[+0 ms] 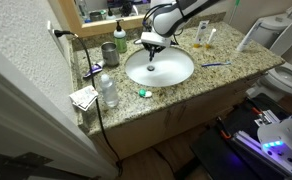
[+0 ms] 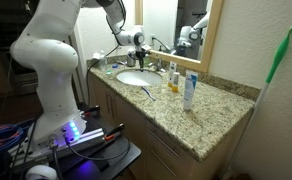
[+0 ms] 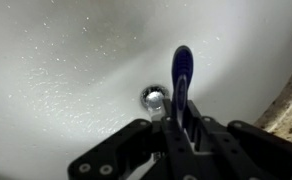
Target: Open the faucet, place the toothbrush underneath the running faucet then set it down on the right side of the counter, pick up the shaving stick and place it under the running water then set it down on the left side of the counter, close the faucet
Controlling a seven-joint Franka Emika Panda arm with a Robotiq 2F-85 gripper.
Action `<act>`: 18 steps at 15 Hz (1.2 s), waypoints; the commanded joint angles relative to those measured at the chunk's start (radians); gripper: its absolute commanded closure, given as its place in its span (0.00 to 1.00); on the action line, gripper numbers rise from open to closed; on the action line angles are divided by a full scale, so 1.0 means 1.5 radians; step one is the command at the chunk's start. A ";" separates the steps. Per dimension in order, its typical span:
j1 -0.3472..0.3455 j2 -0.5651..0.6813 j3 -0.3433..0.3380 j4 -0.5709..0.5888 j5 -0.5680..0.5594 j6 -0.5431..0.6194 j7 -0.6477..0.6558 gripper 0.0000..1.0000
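Observation:
My gripper (image 3: 183,118) is shut on a blue-handled stick (image 3: 181,72), which looks like the shaving stick, and holds it over the white basin (image 3: 66,70) next to the drain (image 3: 153,99). In both exterior views the gripper (image 1: 152,44) (image 2: 138,42) hangs over the back of the basin (image 1: 171,72), and in the first the arm mostly hides the chrome faucet. I cannot tell whether water is running. The thin blue toothbrush (image 1: 216,65) lies on the granite counter (image 1: 186,95) to the right of the basin. It also shows in an exterior view (image 2: 146,93).
An amber bottle (image 1: 203,35) and a white tube (image 2: 189,90) stand on the right of the counter. A grey cup (image 1: 108,52), a clear plastic bottle (image 1: 108,90) and a small blue item (image 1: 92,70) are on the left. A toilet (image 1: 286,75) stands beyond the counter's right end.

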 commanded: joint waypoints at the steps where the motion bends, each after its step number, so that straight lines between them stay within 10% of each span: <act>1: -0.017 0.000 0.038 0.003 0.029 -0.012 -0.085 0.96; 9: 0.038 -0.002 0.079 0.003 0.047 -0.005 -0.193 0.85; 18: 0.052 0.022 0.123 0.040 0.062 -0.008 -0.317 0.96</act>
